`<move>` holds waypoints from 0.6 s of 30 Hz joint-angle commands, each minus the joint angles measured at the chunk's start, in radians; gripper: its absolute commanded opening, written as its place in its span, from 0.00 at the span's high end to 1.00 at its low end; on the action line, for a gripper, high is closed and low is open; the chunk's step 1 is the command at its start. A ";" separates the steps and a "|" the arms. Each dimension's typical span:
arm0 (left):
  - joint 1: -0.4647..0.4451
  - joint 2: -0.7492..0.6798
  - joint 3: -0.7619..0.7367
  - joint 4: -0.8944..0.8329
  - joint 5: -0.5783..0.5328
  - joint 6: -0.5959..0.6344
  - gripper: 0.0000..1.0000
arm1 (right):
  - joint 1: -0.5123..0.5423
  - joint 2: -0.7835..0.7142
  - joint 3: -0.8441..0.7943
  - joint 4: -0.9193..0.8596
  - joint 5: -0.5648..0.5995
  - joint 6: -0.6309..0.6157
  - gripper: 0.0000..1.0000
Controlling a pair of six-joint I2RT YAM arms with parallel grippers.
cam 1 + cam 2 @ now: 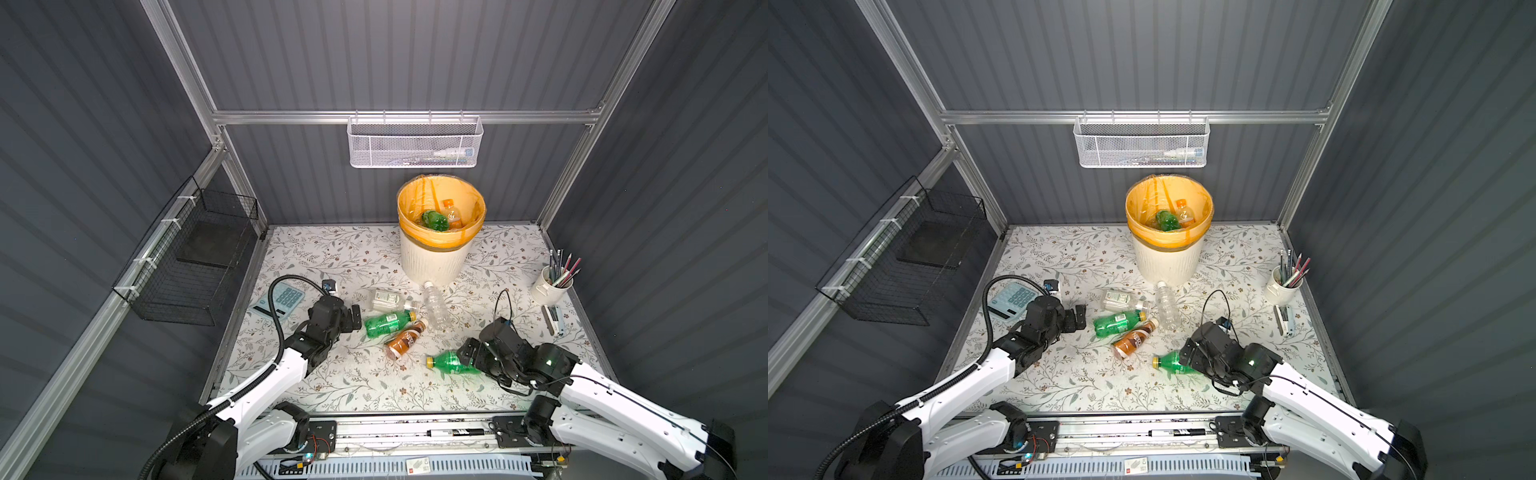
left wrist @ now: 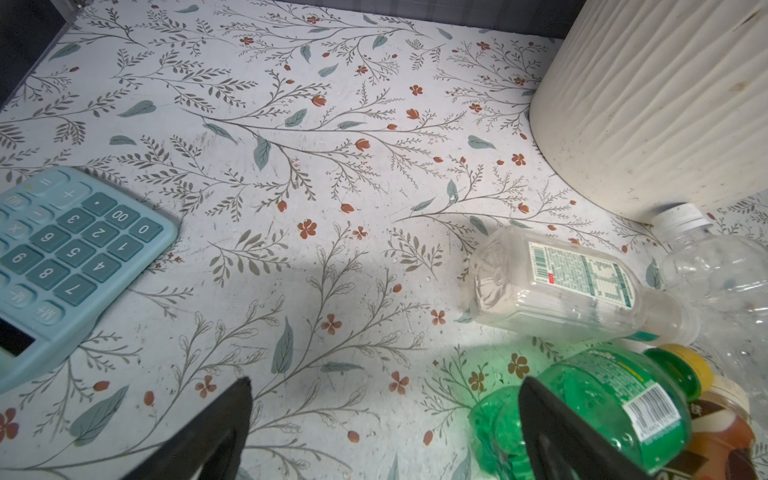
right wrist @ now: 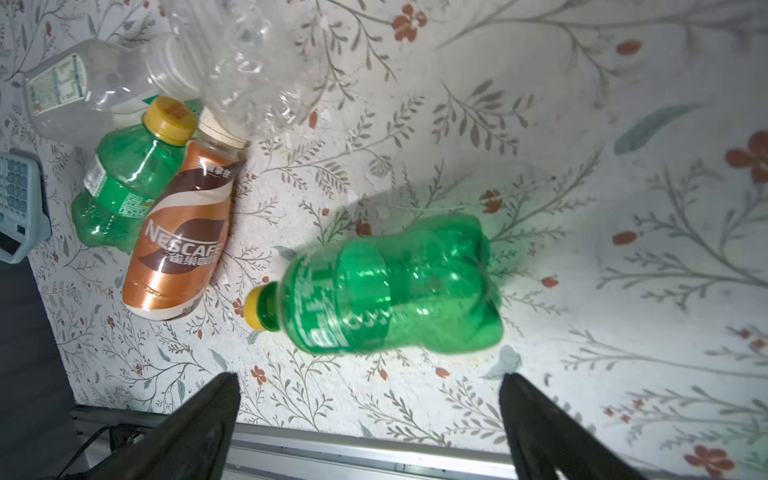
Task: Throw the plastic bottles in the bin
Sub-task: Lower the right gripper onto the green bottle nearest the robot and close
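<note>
The cream ribbed bin with an orange liner stands at the back and holds a green bottle and a clear orange-capped one. On the table lie a clear labelled bottle, a clear water bottle, a green bottle, a brown coffee bottle and a crushed green bottle. My left gripper is open, one finger beside the green bottle's base. My right gripper is open just short of the crushed green bottle, holding nothing.
A blue calculator lies left of my left gripper. A white pencil cup and a stapler sit at the right edge. A white mesh basket hangs above the bin; a black wire basket is on the left wall.
</note>
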 commanded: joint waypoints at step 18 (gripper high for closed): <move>0.003 0.013 -0.019 0.024 0.007 0.011 0.00 | 0.000 0.005 -0.235 0.448 0.010 0.356 0.01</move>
